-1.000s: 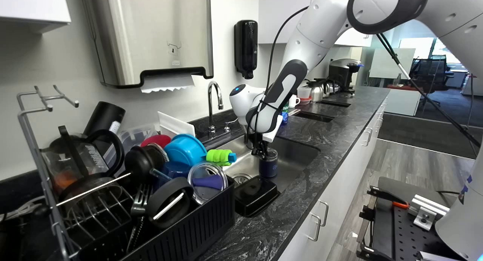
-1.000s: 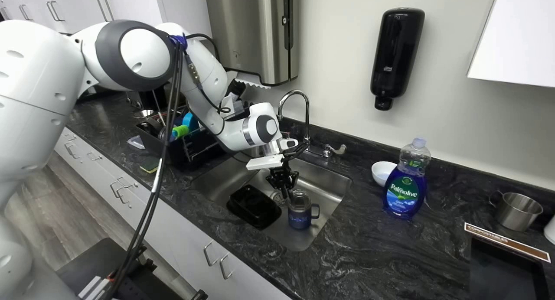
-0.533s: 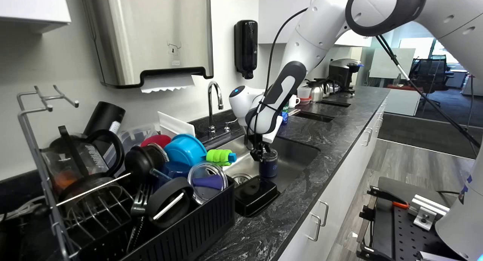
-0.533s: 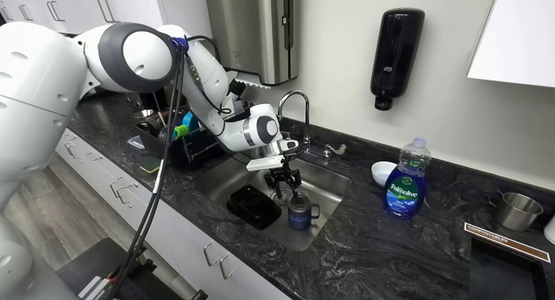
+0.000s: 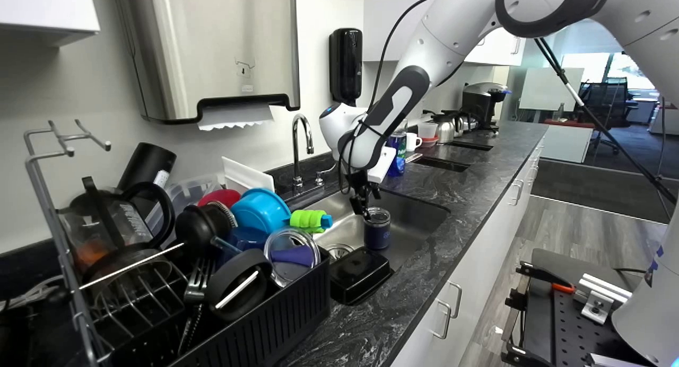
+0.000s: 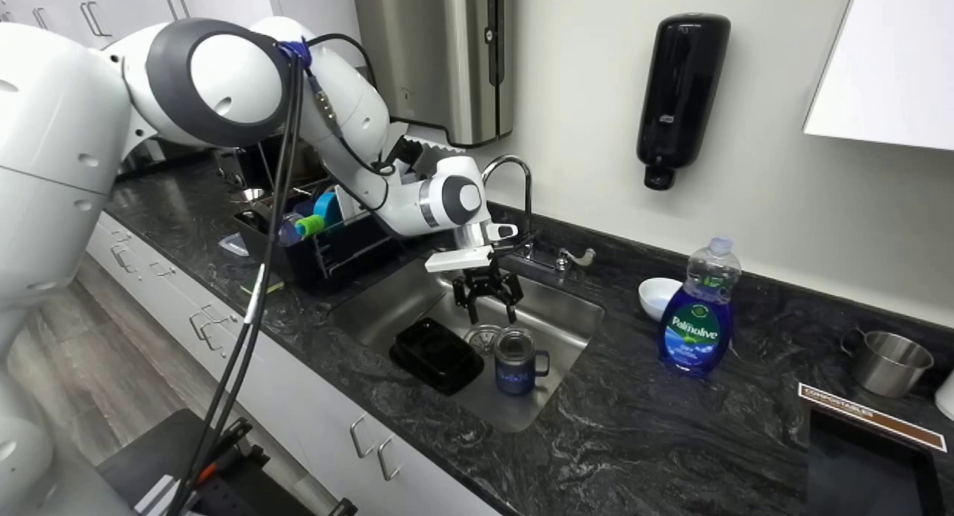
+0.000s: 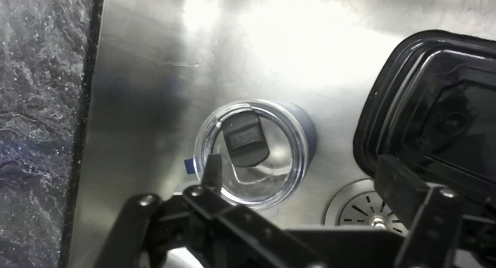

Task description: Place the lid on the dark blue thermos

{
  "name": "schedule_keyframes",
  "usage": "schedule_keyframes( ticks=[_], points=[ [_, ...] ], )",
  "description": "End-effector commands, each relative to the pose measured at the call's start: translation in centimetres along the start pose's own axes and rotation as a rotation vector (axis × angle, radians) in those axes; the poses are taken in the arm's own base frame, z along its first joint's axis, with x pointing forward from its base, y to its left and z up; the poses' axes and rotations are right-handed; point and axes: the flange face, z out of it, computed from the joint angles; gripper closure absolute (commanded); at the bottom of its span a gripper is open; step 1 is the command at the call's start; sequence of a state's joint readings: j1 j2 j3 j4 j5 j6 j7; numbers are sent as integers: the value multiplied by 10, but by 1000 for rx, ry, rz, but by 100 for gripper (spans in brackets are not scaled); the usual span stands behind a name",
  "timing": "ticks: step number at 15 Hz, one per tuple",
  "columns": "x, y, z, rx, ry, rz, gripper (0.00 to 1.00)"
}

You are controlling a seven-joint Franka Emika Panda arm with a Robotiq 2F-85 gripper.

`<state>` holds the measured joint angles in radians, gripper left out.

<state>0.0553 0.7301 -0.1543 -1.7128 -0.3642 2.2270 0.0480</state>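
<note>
In an exterior view, the dish rack (image 6: 305,262) stands near the left edge of the sink (image 6: 376,316). Inside, a black container (image 6: 436,356) lies just beside the drain (image 6: 483,340). The hand (image 6: 492,318) hangs above, fingers (image 7: 401,182) well apart. The dark blue thermos (image 6: 514,376) stands upright near it, lid (image 6: 514,343) on top, with room showing between its handle (image 6: 546,362) and the right wall; past that edge, counter (image 6: 633,426) runs to the soap bottle (image 6: 697,323).

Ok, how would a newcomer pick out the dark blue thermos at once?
Find the metal sink under the curved tap. In it, beside but apart from a black container, stands the dark blue thermos. Unlike that rectangular container, it's an upright cylinder with a side handle and a clear lid on top.
</note>
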Motion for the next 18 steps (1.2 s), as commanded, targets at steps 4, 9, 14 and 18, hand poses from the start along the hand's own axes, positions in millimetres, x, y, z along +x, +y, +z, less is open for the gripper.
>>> schedule_keyframes(
  ticks=[4,9,14,18],
  points=[
    [-19,36,-20,124,2,-183,0],
    [-28,62,-12,325,-52,-80,0],
    [-27,75,-8,423,-4,138,0],
    [-12,77,-10,417,92,245,0]
  ],
)
